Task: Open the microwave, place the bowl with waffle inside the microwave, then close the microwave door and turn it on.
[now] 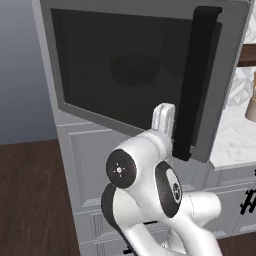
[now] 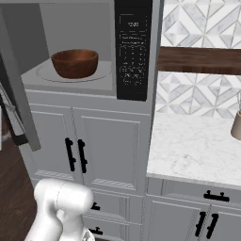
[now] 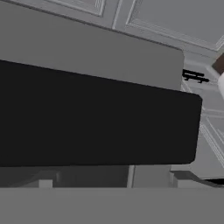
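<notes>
The microwave [image 2: 133, 49] stands open, its keypad panel down the right side. On the round turntable [image 2: 101, 75] inside sits the reddish-brown bowl with waffle [image 2: 75, 63]; its rim hides the waffle. The microwave door [image 1: 125, 70] hangs swung partway out, dark glass facing the left base view, and appears edge-on at the left of the right base view [image 2: 16, 94]. Its tall black handle [image 1: 197, 80] runs down the door's right side. My white forearm [image 1: 163, 117] rises against the door's lower edge beside the handle. In the hand view the handle [image 3: 96, 122] lies very close, with the jaws wide and nothing seen held.
A marble counter [image 2: 197, 146] lies right of the microwave, with a pale jar [image 2: 236, 124] at its far right and a wooden shelf [image 2: 200, 60] above. Grey cabinet doors with short black handles [image 2: 75, 155] stand below. Dark wood floor [image 1: 30, 200] is on the left.
</notes>
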Available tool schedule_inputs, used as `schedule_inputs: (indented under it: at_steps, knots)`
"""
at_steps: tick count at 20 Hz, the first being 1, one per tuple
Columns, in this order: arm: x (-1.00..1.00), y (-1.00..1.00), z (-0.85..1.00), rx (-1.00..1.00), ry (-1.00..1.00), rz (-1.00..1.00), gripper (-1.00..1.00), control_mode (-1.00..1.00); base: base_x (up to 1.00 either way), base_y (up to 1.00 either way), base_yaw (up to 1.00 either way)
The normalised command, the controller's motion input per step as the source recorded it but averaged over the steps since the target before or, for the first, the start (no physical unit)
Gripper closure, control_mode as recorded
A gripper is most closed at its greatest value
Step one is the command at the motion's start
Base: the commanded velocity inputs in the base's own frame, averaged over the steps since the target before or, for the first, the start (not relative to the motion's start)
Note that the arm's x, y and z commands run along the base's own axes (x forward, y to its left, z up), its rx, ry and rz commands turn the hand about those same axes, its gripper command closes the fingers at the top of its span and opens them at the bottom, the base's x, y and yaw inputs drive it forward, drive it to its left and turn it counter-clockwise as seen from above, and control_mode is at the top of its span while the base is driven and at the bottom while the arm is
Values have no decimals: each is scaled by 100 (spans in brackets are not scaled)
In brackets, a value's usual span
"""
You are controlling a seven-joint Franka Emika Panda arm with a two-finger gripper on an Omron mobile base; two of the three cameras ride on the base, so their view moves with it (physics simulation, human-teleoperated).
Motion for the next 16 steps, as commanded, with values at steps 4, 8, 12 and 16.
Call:
schedule_inputs:
  at_steps: [4, 8, 12, 16]
  knots:
    - [51, -56, 0, 21, -2, 41, -100, -100, 0, 0, 0]
    - [47, -44, 0, 19, -3, 43, -100, -100, 0, 0, 0]
    - [45, -22, 0, 13, -3, 38, -100, -100, 0, 0, 0]
    - [33, -2, 0, 6, -5, 29, -100, -100, 0, 0, 0]
